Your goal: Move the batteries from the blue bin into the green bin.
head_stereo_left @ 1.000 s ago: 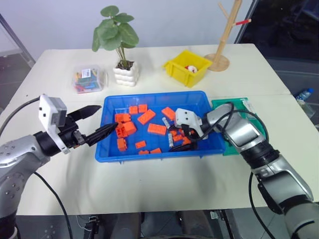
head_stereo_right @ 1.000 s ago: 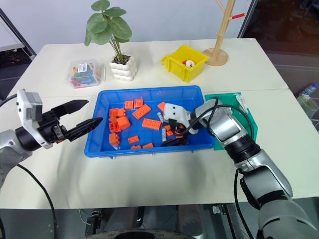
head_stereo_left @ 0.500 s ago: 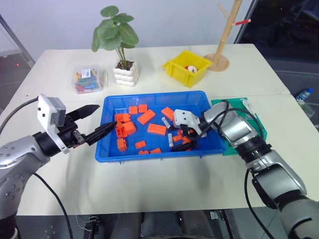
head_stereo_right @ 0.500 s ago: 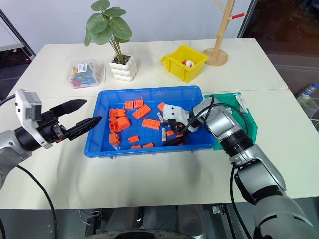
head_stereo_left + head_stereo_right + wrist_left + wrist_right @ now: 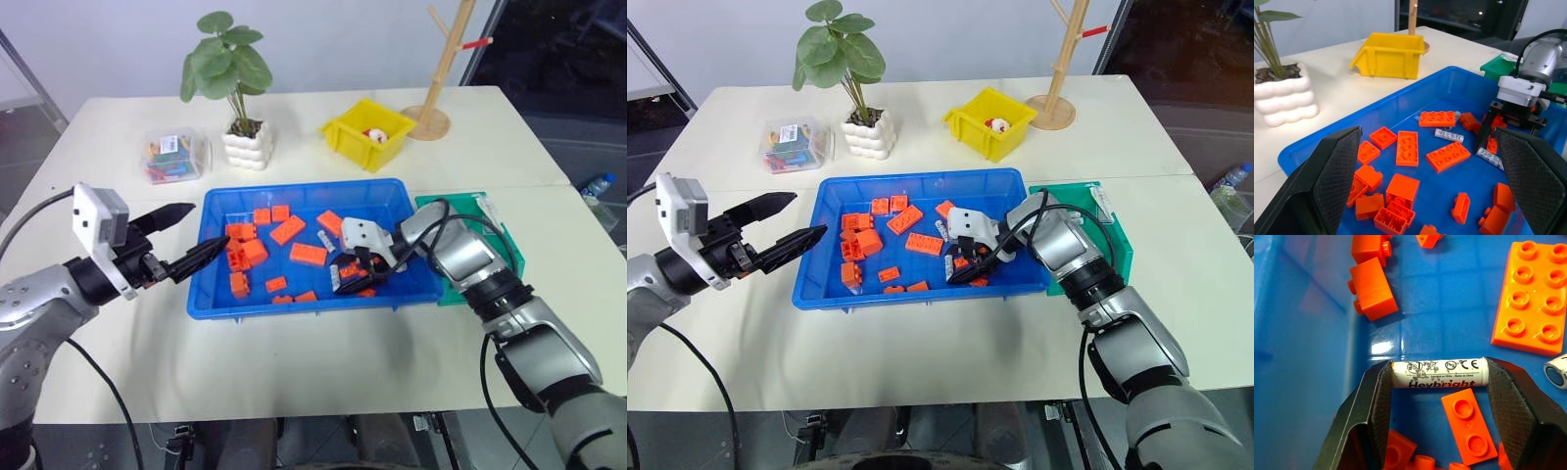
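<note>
Clamping one battery (image 5: 1439,373) endwise, right hand (image 5: 1439,382); left hand (image 5: 1420,166) released; perhaps three batteries visible.

A large shallow bright blue plastic bin (image 5: 306,192) sits mid-table, strewn with orange toy bricks (image 5: 308,254). Just right of it stands a smaller dark green plastic bin (image 5: 482,211). The right gripper (image 5: 345,283) reaches into the blue bin's right part; the left gripper (image 5: 188,237), fingers parted, hovers at its left rim.

Blue bin (image 5: 1298,333): glossy smooth plastic, showing reflections. Battery (image 5: 1439,373): smooth white printed wrapper with a metallic end on a neighbouring cell (image 5: 1557,370); orange bricks (image 5: 1530,296): smooth moulded plastic, slight sheen. Right gripper (image 5: 1439,396): black fingers with matt, cross-hatched textured pads (image 5: 1506,396).
</note>
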Controlling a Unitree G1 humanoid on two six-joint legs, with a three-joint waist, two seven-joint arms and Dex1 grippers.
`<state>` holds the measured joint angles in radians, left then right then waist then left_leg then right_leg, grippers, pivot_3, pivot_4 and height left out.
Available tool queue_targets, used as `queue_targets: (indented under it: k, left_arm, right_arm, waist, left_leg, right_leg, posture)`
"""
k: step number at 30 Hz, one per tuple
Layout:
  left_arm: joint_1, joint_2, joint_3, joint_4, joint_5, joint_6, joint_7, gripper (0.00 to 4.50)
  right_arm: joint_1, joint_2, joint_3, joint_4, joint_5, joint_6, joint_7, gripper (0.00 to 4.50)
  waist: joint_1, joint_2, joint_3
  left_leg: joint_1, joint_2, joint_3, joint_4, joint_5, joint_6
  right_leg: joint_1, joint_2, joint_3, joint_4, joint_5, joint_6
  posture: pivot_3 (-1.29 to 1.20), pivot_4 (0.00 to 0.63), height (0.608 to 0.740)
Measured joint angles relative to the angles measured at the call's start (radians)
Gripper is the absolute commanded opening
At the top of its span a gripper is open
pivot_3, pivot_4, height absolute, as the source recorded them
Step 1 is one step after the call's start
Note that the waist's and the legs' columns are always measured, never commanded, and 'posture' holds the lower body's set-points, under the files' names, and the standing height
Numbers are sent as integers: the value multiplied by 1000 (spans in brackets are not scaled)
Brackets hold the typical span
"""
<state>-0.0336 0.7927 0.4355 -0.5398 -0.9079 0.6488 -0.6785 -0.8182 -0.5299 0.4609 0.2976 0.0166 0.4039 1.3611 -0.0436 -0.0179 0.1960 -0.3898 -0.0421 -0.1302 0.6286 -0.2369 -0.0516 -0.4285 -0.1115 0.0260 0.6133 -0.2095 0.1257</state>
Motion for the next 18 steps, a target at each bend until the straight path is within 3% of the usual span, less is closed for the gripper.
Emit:
queue_targets:
  k: [5, 9, 18]
  left_arm:
    - [-111, 13, -64, 53, -20, 2, -88, 4500]
    - [-225, 17, -146, 121, 11, -8, -159, 4500]
    - [-359, 24, -333, 289, 153, -64, -362, 4500]
  right_arm:
    - [-145, -5, -104, -1, 53, 120, -39, 2229]
    - [-270, -97, -224, -1, 75, 154, -81, 2229]
    - [-36, -382, -314, -39, 71, 210, -99, 2229]
  waist:
    - [0, 1, 1]
    - [7, -2, -1]
    - [20, 2, 2]
  left_leg:
    - [-1, 0, 0, 0, 0, 0]
    - [-1, -1, 0, -1, 0, 0]
    - [-1, 0, 3, 0, -1, -1]
  right_leg:
    - [-1, 0, 0, 0, 0, 0]
    - [0, 0, 0, -1, 1, 1]
    - [-1, -1, 0, -1, 1, 2]
  posture:
    - [0, 150, 740]
    - [0, 150, 740]
    - [0, 150, 740]
